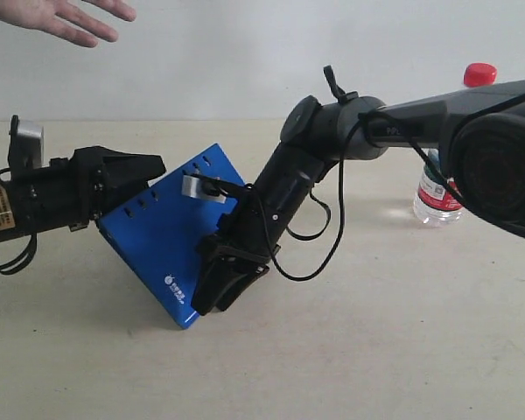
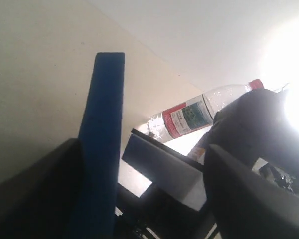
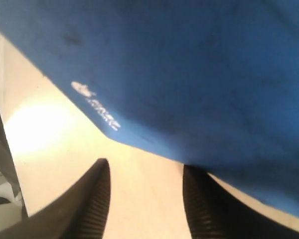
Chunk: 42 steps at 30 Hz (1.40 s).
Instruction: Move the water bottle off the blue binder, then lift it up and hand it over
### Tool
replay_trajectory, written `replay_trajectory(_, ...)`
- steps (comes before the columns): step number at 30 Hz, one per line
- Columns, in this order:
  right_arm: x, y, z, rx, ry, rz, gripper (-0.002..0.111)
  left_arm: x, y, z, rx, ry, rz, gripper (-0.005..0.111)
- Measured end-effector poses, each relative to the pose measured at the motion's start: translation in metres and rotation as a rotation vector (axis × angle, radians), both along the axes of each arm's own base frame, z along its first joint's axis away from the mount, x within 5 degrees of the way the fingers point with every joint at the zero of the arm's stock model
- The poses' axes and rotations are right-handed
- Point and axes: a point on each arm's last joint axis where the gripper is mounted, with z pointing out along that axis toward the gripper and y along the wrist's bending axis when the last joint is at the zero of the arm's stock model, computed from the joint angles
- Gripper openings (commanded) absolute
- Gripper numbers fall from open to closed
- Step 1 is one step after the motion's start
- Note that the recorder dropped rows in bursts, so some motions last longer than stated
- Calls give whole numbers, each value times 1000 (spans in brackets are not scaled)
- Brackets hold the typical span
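The bottle (image 1: 437, 197) stands upright on the counter (image 1: 376, 350), well off to the right and partly hidden behind the right arm. It is clear of the binder (image 1: 157, 241), so the first step looks done. What remains, by my reading, is the lift and the handover.

Both claws work at the binder. The left claw (image 1: 149, 171) sits at the corner by the slotted spine. Its wrist view shows the binder's edge (image 2: 102, 139) between the jaws and against one finger (image 2: 35, 194), with the other finger well apart. I read that as a wide-open claw bracketing the edge, not a grip. Whether that side is raised off the counter I cannot tell.

The right claw (image 1: 217, 297) reaches across the middle to the opposite edge, near the white logo (image 3: 97, 107). Its jaws are spread and empty, with bare counter between them and the tips just beside the binder's edge. That placement probably steadies the binder or stops it sliding while the left claw bites.

A person's hand (image 1: 70, 17) hovers open at the upper left, on the left arm's side, apparently waiting to receive. A thin flat binder is hard to pinch, and it may skid away.
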Motion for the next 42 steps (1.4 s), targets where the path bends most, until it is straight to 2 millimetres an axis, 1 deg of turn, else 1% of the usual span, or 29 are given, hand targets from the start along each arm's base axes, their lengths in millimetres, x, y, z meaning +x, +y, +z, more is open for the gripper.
replay_trajectory(3, -2, 1, 3, -2, -31, 37, 43, 1, 0, -4, -19, 28, 14, 67)
replay_trajectory(8, -4, 0, 14, -5, -88, 89, 43, -5, -3, 4, -128, 19, -59, 67)
replay_trajectory(10, -4, 2, 24, 26, -108, 85, 43, -5, -4, 5, -139, 47, -57, 67)
replay_trajectory(12, -4, 7, 44, 88, -140, 70, 43, -6, -4, 5, -160, 103, -53, 67)
replay_trajectory(14, -4, 8, 55, 108, -158, 66, 43, -8, -6, 3, -160, 148, -77, 67)
replay_trajectory(15, -5, 9, 57, 103, -155, 65, 43, -11, -9, 2, -153, 168, -93, 67)
replay_trajectory(17, -7, 10, 58, 83, -151, 68, 43, -14, -14, -6, -113, 218, -100, 67)
replay_trajectory(18, -7, 11, 58, 78, -147, 66, 41, -22, -17, -15, -44, 262, -147, 67)
replay_trajectory(19, -8, 11, 57, 61, -156, 85, 39, -37, -22, -27, 21, 331, -225, 67)
replay_trajectory(20, -11, 9, 53, 26, -161, 113, 35, -45, -24, -33, 44, 387, -248, 67)
replay_trajectory(21, -13, 10, 51, 3, -169, 134, 31, -47, -25, -37, 78, 402, -255, 67)
replay_trajectory(22, -15, 12, 47, -10, -163, 149, 25, -50, -25, -40, 97, 411, -261, 67)
replay_trajectory(25, -16, 12, 46, -11, -160, 150, 17, -49, -25, -40, 107, 412, -257, 67)
replay_trajectory(27, -17, 12, 48, -12, -159, 147, 15, -49, -25, -41, 108, 412, -256, 67)
replay_trajectory(29, -17, 11, 55, -17, -172, 143, 16, -49, -26, -39, 94, 409, -261, 67)
replay_trajectory(31, -18, 10, 67, -25, -205, 139, 16, -46, -27, -36, 40, 407, -222, 67)
replay_trajectory(32, -18, 6, 80, -32, -230, 129, 16, -45, -30, -31, -6, 402, -218, 67)
replay_trajectory(34, -20, 1, 100, -56, -260, 103, 17, -44, -34, -24, -79, 390, -208, 67)
replay_trajectory(35, -22, -2, 115, -78, -281, 78, 18, -43, -36, -20, -113, 380, -206, 67)
replay_trajectory(36, -24, -6, 125, -117, -290, 47, 22, -43, -36, -19, -115, 375, -208, 67)
replay_trajectory(37, -26, -11, 140, -141, -313, 17, 28, -45, -35, -22, -86, 375, -225, 67)
replay_trajectory(39, -25, -24, 174, -173, -418, -99, 39, -71, -34, -33, 56, 384, -454, 67)
replay_trajectory(40, -26, -28, 185, -175, -449, -133, 46, -83, -33, -37, 100, 392, -549, 67)
replay_trajectory(41, -32, -34, 198, -171, -467, -166, 49, -89, -33, -39, 125, 396, -606, 67)
replay_trajectory(42, -38, -37, 203, -163, -466, -180, 49, -91, -32, -40, 137, 393, -631, 67)
